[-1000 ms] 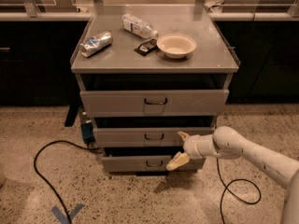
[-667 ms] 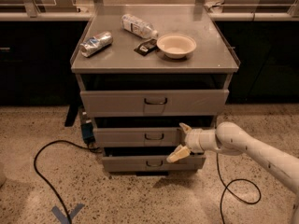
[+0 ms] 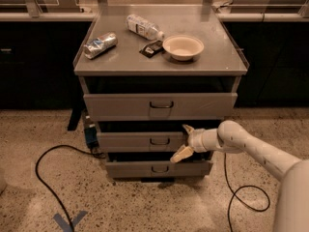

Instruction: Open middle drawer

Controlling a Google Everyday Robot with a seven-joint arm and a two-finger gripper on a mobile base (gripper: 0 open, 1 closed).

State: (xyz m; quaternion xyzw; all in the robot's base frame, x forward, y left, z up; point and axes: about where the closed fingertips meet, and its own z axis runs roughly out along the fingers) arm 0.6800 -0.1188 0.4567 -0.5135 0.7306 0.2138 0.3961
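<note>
The middle drawer [image 3: 137,142] is the grey front with a small dark wire handle [image 3: 159,140], between the taller top drawer [image 3: 120,106] and the bottom drawer [image 3: 130,168] of a grey metal cabinet. My gripper [image 3: 184,141] comes in from the right on a white arm [image 3: 251,149]. It is open. One fingertip [image 3: 187,128] sits at the upper edge of the middle drawer's front and the other [image 3: 180,154] at its lower edge, just right of the handle. The right end of the drawer front is hidden behind the gripper.
On the cabinet top [image 3: 217,57] lie a crushed can [image 3: 100,44], a plastic bottle [image 3: 144,27], a small dark packet [image 3: 151,48] and a white bowl [image 3: 183,47]. Black cables run over the speckled floor at the left [image 3: 43,178] and right [image 3: 241,197]. Blue tape [image 3: 70,220] marks the floor.
My gripper has moved a little left and up along the middle drawer's front, closer to its handle. The drawers have not visibly moved.
</note>
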